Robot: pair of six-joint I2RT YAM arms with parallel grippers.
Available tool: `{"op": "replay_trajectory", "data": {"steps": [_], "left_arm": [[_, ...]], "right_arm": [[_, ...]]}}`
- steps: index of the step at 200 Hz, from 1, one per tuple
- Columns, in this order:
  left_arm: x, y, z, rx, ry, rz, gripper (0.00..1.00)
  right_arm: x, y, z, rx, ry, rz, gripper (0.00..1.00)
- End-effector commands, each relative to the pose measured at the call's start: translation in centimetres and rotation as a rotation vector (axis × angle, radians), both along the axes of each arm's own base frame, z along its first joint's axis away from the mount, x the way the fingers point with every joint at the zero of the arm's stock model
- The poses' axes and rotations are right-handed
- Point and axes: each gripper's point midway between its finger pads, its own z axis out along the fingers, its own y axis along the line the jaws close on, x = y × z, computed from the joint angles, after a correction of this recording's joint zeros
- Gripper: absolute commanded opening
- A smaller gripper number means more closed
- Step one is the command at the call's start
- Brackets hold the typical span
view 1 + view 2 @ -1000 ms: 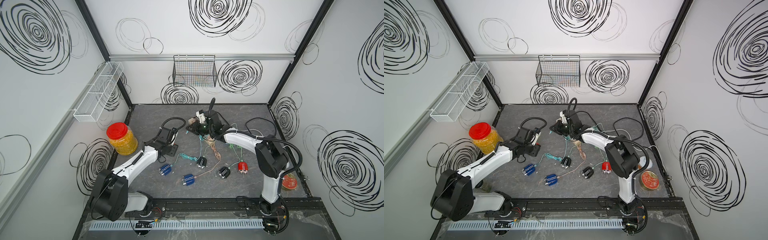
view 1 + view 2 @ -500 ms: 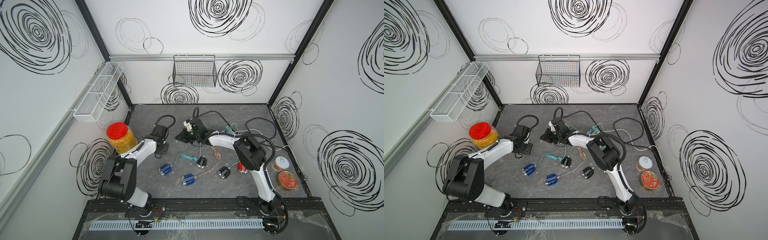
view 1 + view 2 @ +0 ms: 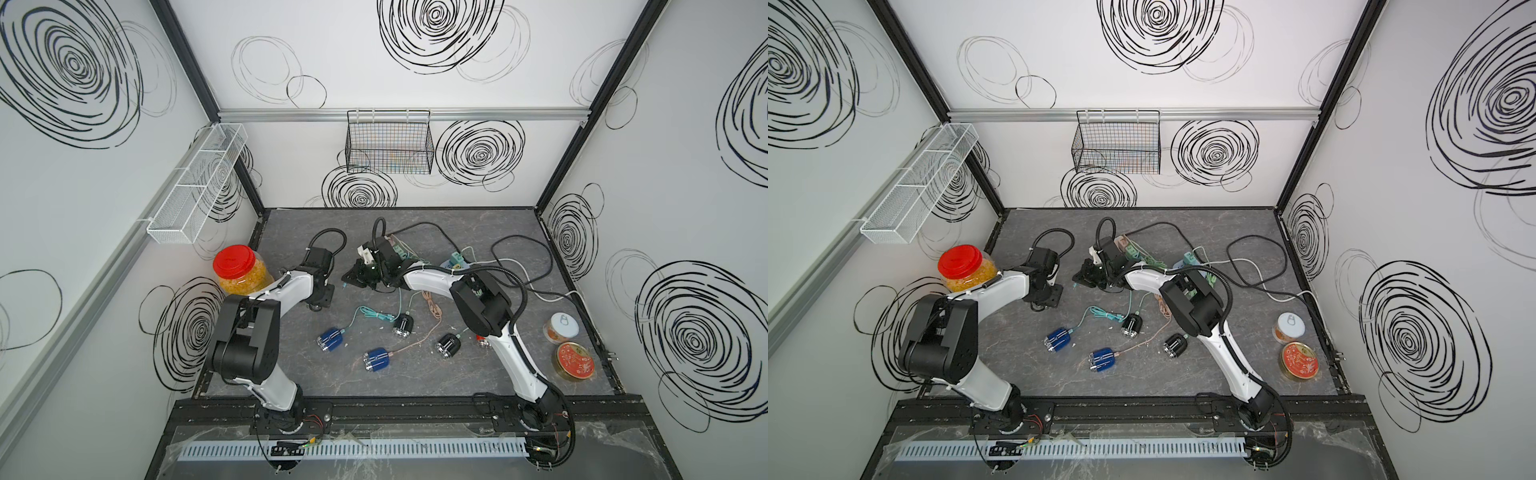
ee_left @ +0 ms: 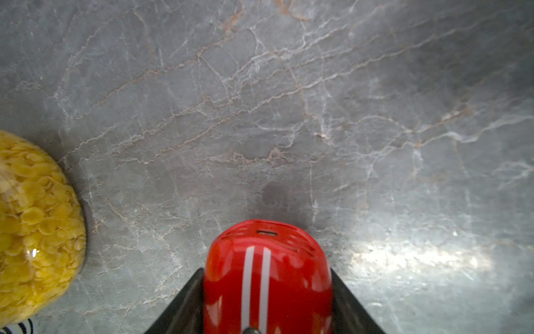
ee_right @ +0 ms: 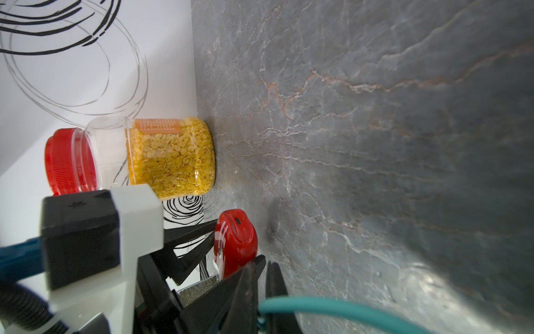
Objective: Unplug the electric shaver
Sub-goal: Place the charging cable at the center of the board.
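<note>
Change, arms: since a second ago both arms have shifted slightly left and brought their grippers lower over the table (image 3: 457,374)
Change, grippers: both have drawn away from the cable tangle toward the jar side, and they sit closer together than before
Change, right side: the two tins (image 3: 561,326) now show in full, whereas the right arm (image 3: 478,303) covered one of them a second ago
Left hand: the left gripper (image 3: 320,300) is clamped on the red shaver (image 4: 267,254), with a dark finger on each flank
Shaver: it is held low at the left of the table, white-striped face toward the wrist camera and slotted end toward the table; I cannot tell whether it touches
Right hand: the right gripper (image 5: 266,262) is closed to its tips, with the teal cable (image 5: 332,308) pinched between the fingers
Cable and shaver: just beside each other, but apart
Nearby: the jar (image 3: 241,270) of yellow pasta with a red lid stands just beside the left forearm
Loose on the table: blue shavers (image 3: 331,340) and black shavers (image 3: 403,325), trailing thin leads
In the way: the right arm lies across the tangled cables (image 3: 428,305) and half hides another red piece behind its upper link
Back wall: a wire basket (image 3: 388,145) hangs well clear
</note>
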Motion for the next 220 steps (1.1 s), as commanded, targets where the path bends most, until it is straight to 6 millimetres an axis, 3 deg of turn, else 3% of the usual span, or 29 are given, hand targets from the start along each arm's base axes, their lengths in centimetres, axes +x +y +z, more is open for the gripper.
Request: {"op": "replay_trajectory", "data": {"steps": [1,79,220], "left_arm": [[0.7,0.1,0.5,-0.007,-0.008,-0.007,0.15],[0.5,-0.1,-0.5,-0.013,0.029,-0.008,0.25],[0.1,-0.5,-1.3,0.003,0.064,-0.025,0.40]], "right_arm": [[-0.6,0.4,-1.2,-0.043,0.013,0.014,0.00],[-1.1,1.6,-3.4,-0.086,0.033,0.036,0.02],[-1.7,1.7,-3.9,-0.124,0.047,0.044,0.19]]}}
